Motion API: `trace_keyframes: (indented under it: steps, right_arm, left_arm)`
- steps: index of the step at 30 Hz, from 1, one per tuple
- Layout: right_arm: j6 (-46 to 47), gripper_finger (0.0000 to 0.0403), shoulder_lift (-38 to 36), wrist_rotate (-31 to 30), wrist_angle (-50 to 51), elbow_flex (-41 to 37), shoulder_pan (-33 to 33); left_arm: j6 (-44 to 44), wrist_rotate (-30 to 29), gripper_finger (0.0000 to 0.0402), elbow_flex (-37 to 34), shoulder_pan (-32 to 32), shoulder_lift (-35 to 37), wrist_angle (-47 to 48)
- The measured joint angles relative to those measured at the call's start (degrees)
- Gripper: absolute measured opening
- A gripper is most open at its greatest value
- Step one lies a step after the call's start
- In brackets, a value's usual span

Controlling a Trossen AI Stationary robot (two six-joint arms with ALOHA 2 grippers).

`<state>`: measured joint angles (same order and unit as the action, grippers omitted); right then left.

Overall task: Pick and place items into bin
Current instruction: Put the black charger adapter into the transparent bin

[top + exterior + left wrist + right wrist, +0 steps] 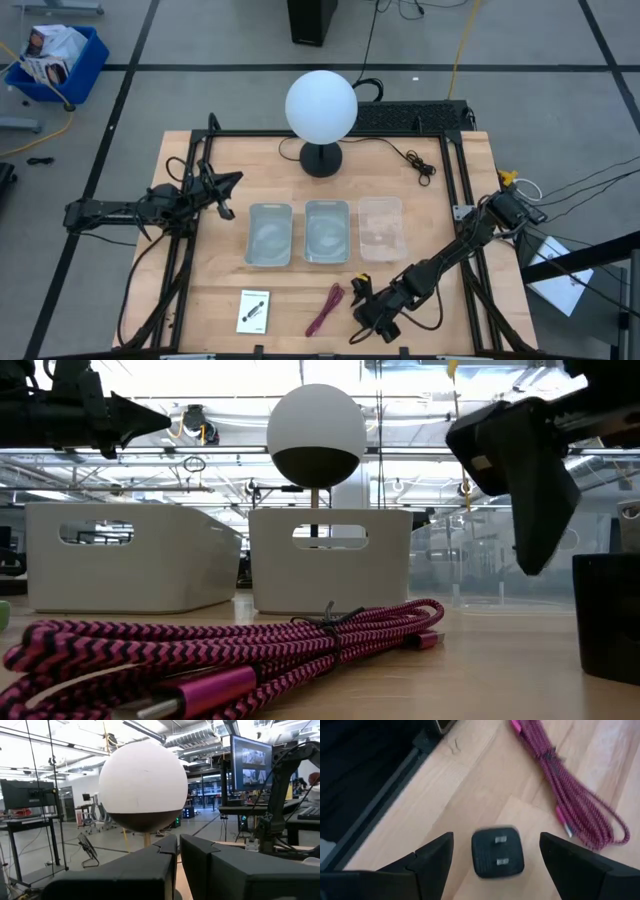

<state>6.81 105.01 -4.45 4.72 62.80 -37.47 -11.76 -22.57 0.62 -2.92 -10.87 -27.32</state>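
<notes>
Hovering spread over the black plug cube (498, 851) at the high view's lower center-right, right gripper (372, 312) is lined up to pinch it; magenta cord (325, 308) alongside, left gripper (222, 192) parked, pressed together.

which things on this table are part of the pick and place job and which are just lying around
Part of the job:
- white card
- magenta cord bundle
- black plug cube, lying between the open fingers of the right tool
- three bins

Just lying about:
- globe lamp
- black cable behind the bins
- left tool, waiting off to the left side
</notes>
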Motion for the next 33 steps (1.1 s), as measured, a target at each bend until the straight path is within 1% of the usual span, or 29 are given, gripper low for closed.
trace_keyframes:
  steps: [14,17,19,22,29,33]
  right_arm:
    - [1.51,0.0251,0.90,0.32,0.20,-0.24,0.61]
    - [1.52,0.0242,0.90,1.84,0.68,-0.24,0.75]
    - [1.70,0.0232,0.90,3.00,0.90,-0.24,0.79]
    - [1.69,0.0213,0.90,3.18,1.16,-0.24,0.81]
    - [0.83,0.0146,0.90,3.13,1.13,-0.24,0.81]
    - [0.66,0.0142,0.90,3.10,1.11,-0.24,0.81]
  left_arm:
    - [0.21,0.00,0.0031,0.00,-0.02,0.00,0.05]
    - [0.03,0.00,0.0031,0.00,-0.01,0.00,0.05]
    - [0.01,0.00,0.0031,0.00,0.00,0.00,0.04]
    - [0.01,0.00,0.0031,0.00,0.00,0.00,0.05]
    - [-0.01,0.00,0.0031,0.00,-0.02,0.00,0.05]
    - [-0.03,0.00,0.0031,0.00,-0.02,0.00,0.05]
